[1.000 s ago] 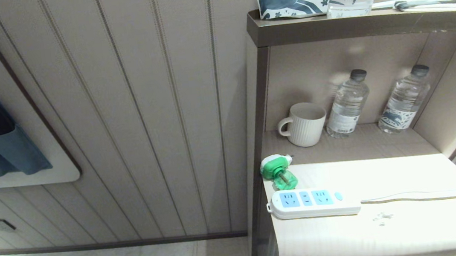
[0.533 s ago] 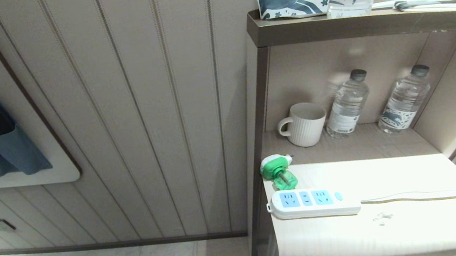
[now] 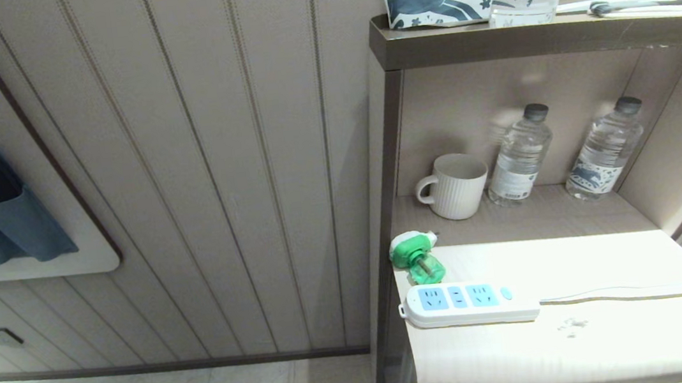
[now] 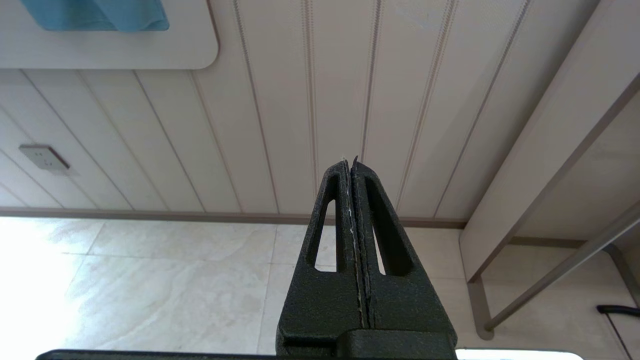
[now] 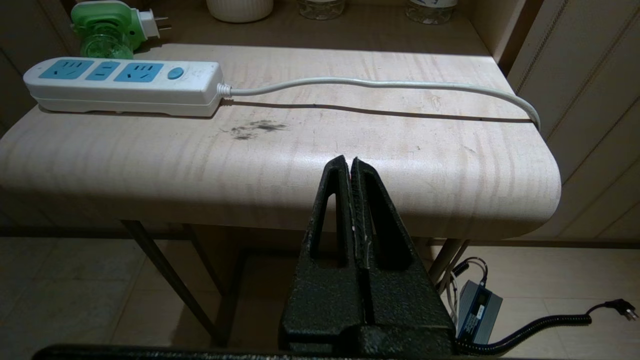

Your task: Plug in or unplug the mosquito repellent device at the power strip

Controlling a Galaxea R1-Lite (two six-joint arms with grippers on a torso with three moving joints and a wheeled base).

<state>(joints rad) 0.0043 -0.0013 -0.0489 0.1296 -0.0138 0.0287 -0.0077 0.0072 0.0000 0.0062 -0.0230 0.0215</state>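
Device [image 3: 415, 255] unplugged, lying just behind strip [image 3: 468, 303] at table [image 3: 589, 343] corner. Both grippers [image 4: 350, 162] [image 5: 348, 161] pinched together, empty, low. Open right one first, grasp head, prongs toward socket.

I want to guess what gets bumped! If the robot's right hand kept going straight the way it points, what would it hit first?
Probably the rounded front edge of the table. The right hand, shut and empty, points at that edge from in front of it. The power strip lies farther back and to one side. Depth is hard to judge.
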